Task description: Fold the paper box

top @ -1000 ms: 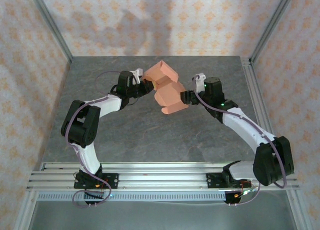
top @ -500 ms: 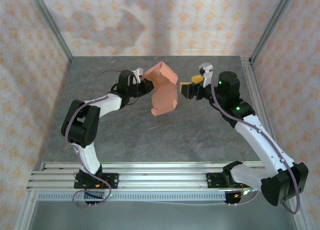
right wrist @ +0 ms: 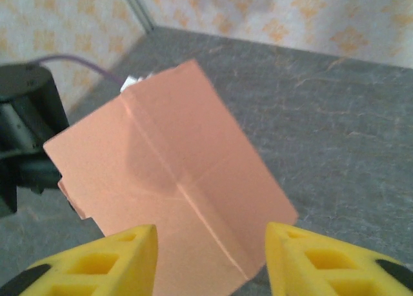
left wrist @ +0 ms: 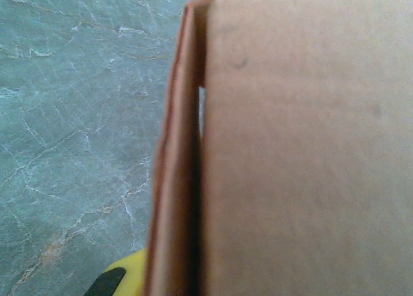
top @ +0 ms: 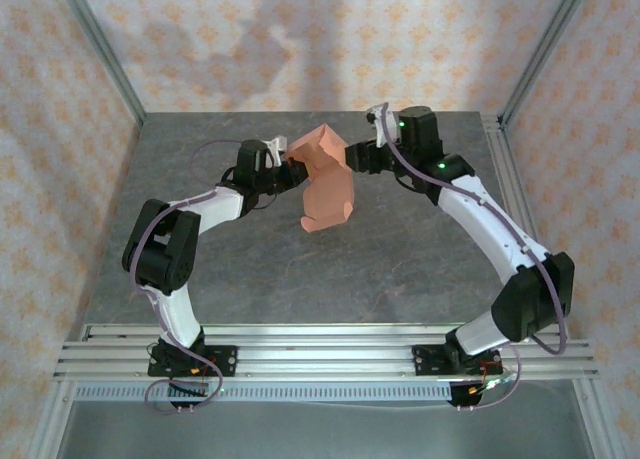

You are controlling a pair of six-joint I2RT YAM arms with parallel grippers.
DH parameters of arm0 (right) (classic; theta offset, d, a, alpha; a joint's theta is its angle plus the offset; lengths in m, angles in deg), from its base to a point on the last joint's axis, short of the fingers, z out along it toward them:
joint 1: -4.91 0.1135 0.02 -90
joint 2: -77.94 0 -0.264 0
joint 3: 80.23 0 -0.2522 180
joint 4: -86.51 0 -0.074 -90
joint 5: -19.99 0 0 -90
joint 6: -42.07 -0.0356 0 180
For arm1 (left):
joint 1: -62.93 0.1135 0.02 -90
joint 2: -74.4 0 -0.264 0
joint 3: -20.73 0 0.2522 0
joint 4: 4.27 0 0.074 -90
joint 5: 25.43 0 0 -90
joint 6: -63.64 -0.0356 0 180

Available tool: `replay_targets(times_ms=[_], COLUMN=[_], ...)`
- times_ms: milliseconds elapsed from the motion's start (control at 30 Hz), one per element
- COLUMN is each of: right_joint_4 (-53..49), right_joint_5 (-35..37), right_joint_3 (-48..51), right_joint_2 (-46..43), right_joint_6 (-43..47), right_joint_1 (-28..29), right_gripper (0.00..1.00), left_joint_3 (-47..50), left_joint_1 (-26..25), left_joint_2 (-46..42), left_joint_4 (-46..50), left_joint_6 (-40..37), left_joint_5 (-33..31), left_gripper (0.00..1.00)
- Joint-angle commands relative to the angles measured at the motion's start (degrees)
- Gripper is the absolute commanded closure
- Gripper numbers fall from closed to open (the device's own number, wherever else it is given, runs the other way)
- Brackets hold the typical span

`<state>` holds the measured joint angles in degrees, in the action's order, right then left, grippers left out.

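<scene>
Now that the right gripper [right wrist: 210, 241] has let go and moved up and in towards it, jaws apart, the paper box [top: 325, 184] dangles above the table [top: 250, 269], pinched by the clamped left gripper [top: 287, 169]. Probably regrasping for another fold.

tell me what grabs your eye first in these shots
The salmon-orange paper box stands out, held over the far half of the grey table by the left gripper, shut on its edge. The right gripper faces it from the other side, yellow fingers apart, the creased cardboard just beyond them.
</scene>
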<state>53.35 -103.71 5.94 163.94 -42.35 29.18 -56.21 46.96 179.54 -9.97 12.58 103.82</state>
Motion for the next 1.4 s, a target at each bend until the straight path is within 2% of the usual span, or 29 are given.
replay_targets(times_ms=[0,467,600,700,800,1100,1167,1367], right_joint_4=[-3.3,-6.4,-6.9,-6.8,-6.5,-5.2,-4.3,-1.5], right_joint_5=[-1.7,5.6,11.4,19.0,25.4,36.8,38.6,43.4], right_joint_3=[-4.2,-6.3,-6.8,-6.8,-7.4,-8.3,-8.0,-6.9], right_joint_2=[2.3,6.6,7.2,7.7,8.7,11.4,11.1,10.1], right_joint_6=[4.3,7.8,10.1,13.6,16.0,20.8,20.9,20.9], right_joint_1=[1.9,3.8,5.2,7.3,9.2,12.9,13.0,13.1], right_gripper=[0.56,0.61,0.63,0.64,0.69,0.7,0.68,0.68], left_joint_3=[-0.4,-1.2,-1.3,-1.4,-1.5,-1.7,-1.7,-1.8], left_joint_1=[0.5,0.5,0.5,0.5,0.5,0.5,0.5,0.5], left_joint_2=[-2.7,-2.5,-2.6,-2.7,-2.8,-3.5,-3.7,-3.9], left_joint_4=[0.2,1.2,1.6,1.9,2.1,3.2,3.6,3.9], left_joint_6=[-1.4,-1.8,-2.1,-2.4,-2.5,-3.3,-3.6,-3.9], left_joint_5=[1.4,1.5,1.5,1.6,1.7,1.6,1.5,1.8], left_gripper=[1.0,1.0,1.0,1.0,1.0,1.0,1.0,1.0])
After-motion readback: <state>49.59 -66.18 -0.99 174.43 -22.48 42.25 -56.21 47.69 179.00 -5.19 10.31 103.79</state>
